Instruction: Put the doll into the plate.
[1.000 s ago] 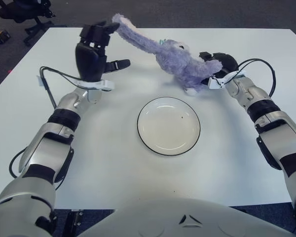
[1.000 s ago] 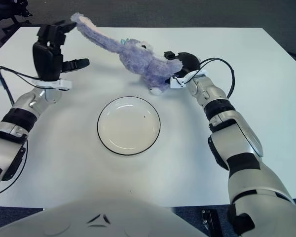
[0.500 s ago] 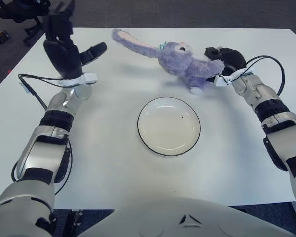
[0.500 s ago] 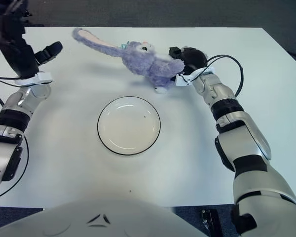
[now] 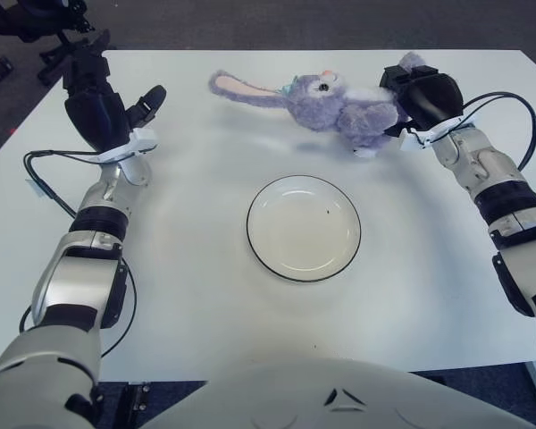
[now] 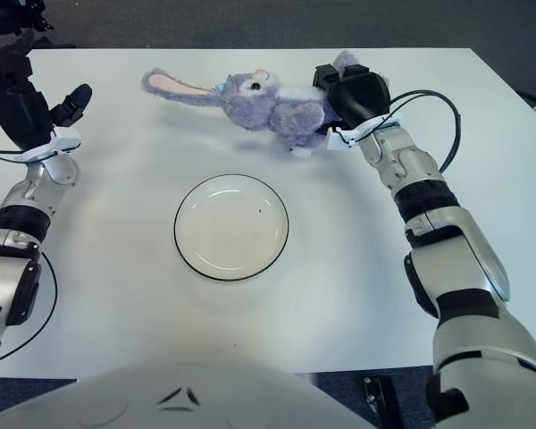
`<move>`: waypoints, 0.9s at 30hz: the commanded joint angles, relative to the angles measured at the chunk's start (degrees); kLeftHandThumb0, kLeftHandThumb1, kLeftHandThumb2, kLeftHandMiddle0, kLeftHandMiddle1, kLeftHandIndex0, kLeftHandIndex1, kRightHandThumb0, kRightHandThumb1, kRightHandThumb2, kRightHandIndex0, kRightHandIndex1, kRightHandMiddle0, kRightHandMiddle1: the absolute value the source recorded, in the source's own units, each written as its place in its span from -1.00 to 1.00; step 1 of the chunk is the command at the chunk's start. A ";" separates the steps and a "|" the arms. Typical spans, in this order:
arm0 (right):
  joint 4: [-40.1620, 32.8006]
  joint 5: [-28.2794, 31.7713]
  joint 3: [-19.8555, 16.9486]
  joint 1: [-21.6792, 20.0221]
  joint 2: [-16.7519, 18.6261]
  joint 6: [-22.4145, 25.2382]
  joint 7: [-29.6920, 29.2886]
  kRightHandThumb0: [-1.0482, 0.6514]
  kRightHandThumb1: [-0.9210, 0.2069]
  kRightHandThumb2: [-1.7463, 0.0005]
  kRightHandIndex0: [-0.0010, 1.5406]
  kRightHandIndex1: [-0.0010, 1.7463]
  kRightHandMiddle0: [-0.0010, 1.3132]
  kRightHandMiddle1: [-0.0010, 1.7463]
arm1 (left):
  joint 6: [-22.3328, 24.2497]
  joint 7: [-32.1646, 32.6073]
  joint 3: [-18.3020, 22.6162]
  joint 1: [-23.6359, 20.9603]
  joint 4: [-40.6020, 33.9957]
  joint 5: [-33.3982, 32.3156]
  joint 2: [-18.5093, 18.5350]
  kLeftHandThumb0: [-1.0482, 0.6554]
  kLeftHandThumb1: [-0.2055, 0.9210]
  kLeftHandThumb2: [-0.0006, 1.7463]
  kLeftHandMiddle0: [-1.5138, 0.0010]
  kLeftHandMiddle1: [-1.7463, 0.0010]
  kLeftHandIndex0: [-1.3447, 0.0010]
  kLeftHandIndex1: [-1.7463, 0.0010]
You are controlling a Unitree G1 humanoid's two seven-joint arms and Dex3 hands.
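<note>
A purple plush rabbit doll (image 5: 335,101) with long pink-lined ears hangs above the far side of the white table. My right hand (image 5: 422,96) is shut on its rear end and holds it lifted, ears pointing left. A white plate with a dark rim (image 5: 304,227) lies in the middle of the table, nearer to me than the doll and holding nothing. My left hand (image 5: 103,103) is raised at the far left, fingers spread, holding nothing, well apart from the doll's ear.
The white table (image 5: 188,295) ends in a far edge just behind the doll. Black cables run along both forearms. An office chair base (image 5: 36,18) stands on the dark floor at the far left.
My left hand let go of the doll's ear and drew away to the left. My right hand lifted the doll up and to the right; the ears dropped level.
</note>
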 commanded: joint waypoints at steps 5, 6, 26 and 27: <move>-6.90 -0.82 -2.37 2.55 -1.68 1.10 2.17 0.24 -0.02 -0.39 -0.19 0.84 -0.44 1.00 | -3.92 -3.53 -0.54 -1.09 1.45 -2.47 -2.35 -0.30 1.00 -0.47 0.37 0.66 0.69 0.20; -7.34 -0.91 -2.52 2.74 -1.71 1.18 2.39 0.24 -0.02 -0.39 -0.19 0.84 -0.44 1.00 | -4.17 -3.64 -0.59 -1.10 1.51 -2.54 -2.36 -0.30 1.00 -0.48 0.38 0.66 0.69 0.21; -5.20 -1.74 -4.47 2.25 -0.22 -4.53 -4.35 0.24 -0.02 -0.41 -0.22 0.89 -0.45 1.00 | -7.59 -19.20 1.80 -1.12 0.70 -10.26 -3.40 -0.30 1.00 -0.47 0.44 0.73 0.71 0.24; -4.67 -1.42 -4.64 2.08 -0.12 -5.32 -4.91 0.24 -0.02 -0.41 -0.22 0.89 -0.45 1.00 | -7.77 -20.31 2.19 -1.13 0.62 -11.10 -3.61 -0.30 1.00 -0.47 0.44 0.74 0.71 0.24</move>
